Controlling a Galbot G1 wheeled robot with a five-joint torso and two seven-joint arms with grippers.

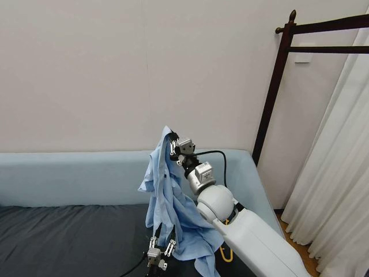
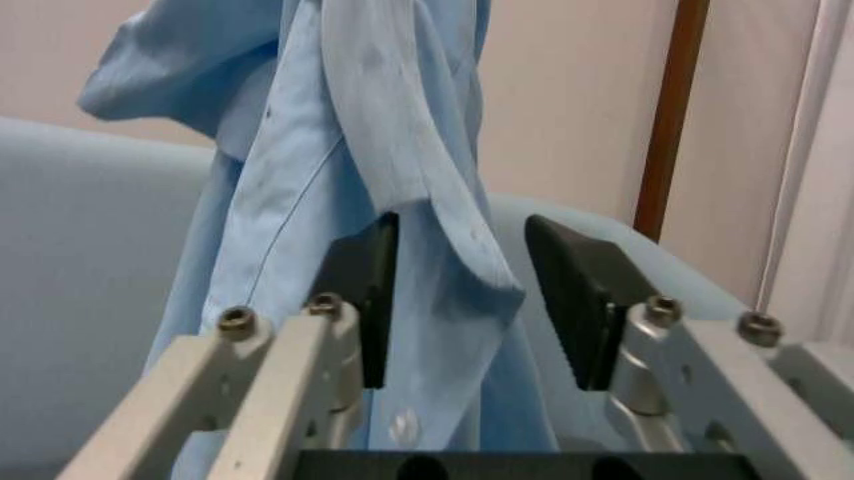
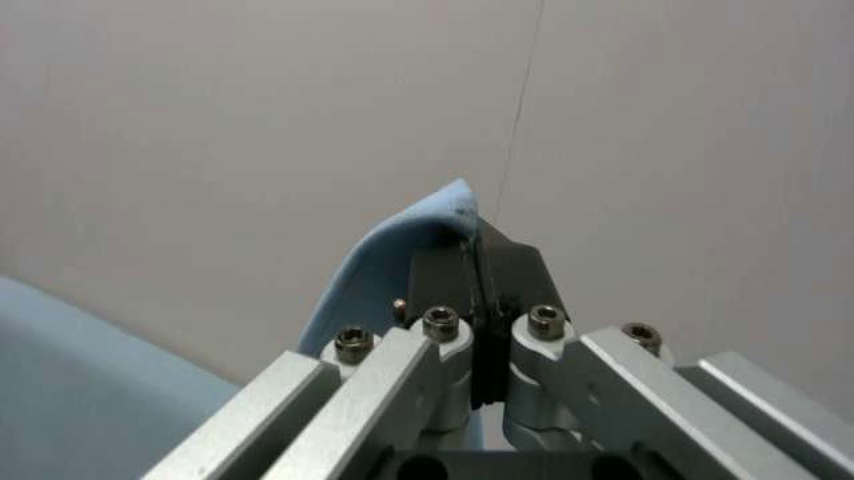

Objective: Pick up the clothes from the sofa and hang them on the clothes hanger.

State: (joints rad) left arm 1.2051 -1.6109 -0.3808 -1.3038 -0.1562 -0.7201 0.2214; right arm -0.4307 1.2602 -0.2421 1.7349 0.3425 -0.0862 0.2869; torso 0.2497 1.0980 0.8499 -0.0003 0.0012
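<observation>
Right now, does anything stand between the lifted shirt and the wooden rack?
Nothing visible does. The right gripper holds the shirt above the sofa; the rack stands to its right past the sofa's end, bare wall between. The left gripper, open, straddles its lower folds.

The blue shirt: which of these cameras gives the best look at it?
The head view: the whole blue shirt hangs from the right gripper above the sofa. The left wrist view shows a close stretch of cloth at the open fingers of the left gripper; the right wrist view, the pinched corner.
</observation>
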